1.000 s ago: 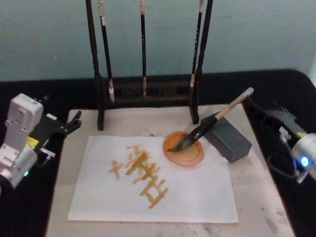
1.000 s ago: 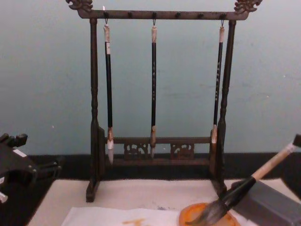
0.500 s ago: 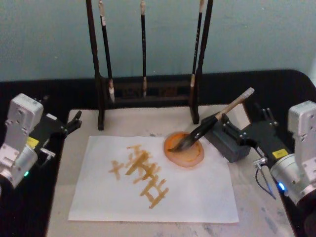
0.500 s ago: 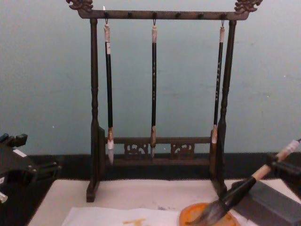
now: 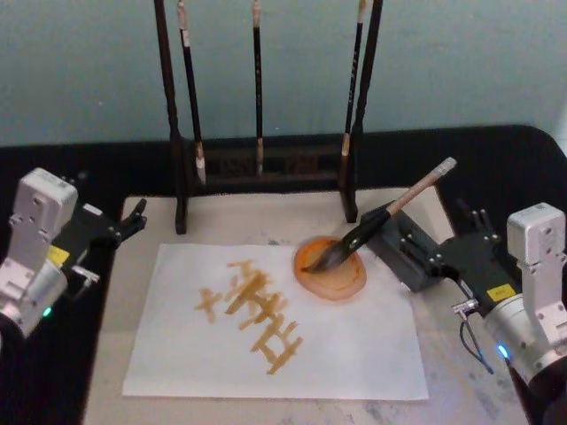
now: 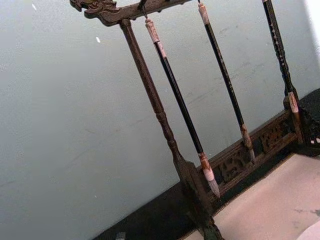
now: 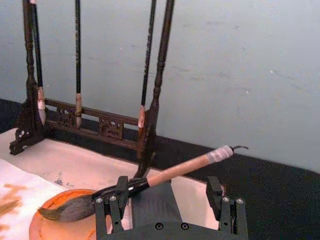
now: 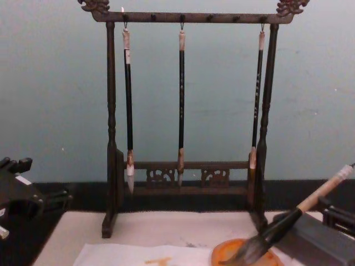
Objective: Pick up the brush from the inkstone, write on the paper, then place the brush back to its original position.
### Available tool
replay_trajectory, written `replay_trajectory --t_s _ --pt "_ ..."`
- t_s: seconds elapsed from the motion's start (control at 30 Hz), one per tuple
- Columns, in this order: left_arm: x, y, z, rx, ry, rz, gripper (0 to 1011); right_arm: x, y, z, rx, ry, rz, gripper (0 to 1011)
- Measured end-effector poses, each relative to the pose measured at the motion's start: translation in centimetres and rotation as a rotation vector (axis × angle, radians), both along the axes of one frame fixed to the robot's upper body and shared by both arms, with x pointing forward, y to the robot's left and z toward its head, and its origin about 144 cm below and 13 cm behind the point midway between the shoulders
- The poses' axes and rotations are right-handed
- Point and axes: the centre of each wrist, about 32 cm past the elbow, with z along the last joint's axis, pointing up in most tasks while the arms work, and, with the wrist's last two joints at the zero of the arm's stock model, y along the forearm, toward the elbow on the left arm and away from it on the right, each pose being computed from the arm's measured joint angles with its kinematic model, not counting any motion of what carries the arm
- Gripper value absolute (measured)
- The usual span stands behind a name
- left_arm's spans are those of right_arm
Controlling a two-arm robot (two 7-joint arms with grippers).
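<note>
Brush: the brush (image 5: 376, 217) lies propped at a slant, bristles resting in the orange inkstone (image 5: 330, 267), ferrule leaning on the edge of the grey block (image 5: 409, 246), pale handle rising up and away toward the robot's right.
Long axis: from low at the inkstone to high at the handle's taped end, running diagonally across the right side of the mat; in the chest view the brush (image 8: 299, 213) climbs the same way toward the right edge.
Right gripper: the right gripper (image 5: 423, 251) sits low beside the grey block, its two fingers spread wide apart and holding nothing; in the right wrist view the right gripper (image 7: 167, 202) frames the block and the brush (image 7: 165, 176), with the handle crossing above the gap between the fingers.
Direction to go: the handle lies just ahead of and slightly above the open fingers, so the grasp looks to call for a short advance and lift onto the pale shaft.
Nearer arm: the right, clearly; the left gripper (image 5: 133, 218) rests well apart at the far left of the mat, and its fingers are apart.
Paper: the paper (image 5: 354, 345) lies flat in front of the inkstone, already carrying orange-yellow strokes.
Rack: the brush rack (image 8: 186, 111) stands behind with three slim brushes hanging.
</note>
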Motion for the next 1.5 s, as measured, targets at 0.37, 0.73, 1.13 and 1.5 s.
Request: replay_trajectory --t_s 0.37,0.73,1.13,1.5 --pt "0.0 0.0 0.0 0.0 0.0 0.0 1010 -0.1 -0.6 -1.1 0.007 0.023 -0.05 1000" --pt "0.0 0.0 0.0 0.0 0.0 0.0 1010 0.1 -0.8 -1.4 0.01 0.025 -0.084 1000" --pt "0.0 0.0 0.0 0.0 0.0 0.0 1010 0.1 -0.8 -1.4 0.01 0.025 -0.082 1000" --pt "0.0 0.0 0.0 0.0 0.0 0.0 1010 0.1 -0.8 -1.4 0.01 0.025 -0.08 1000"
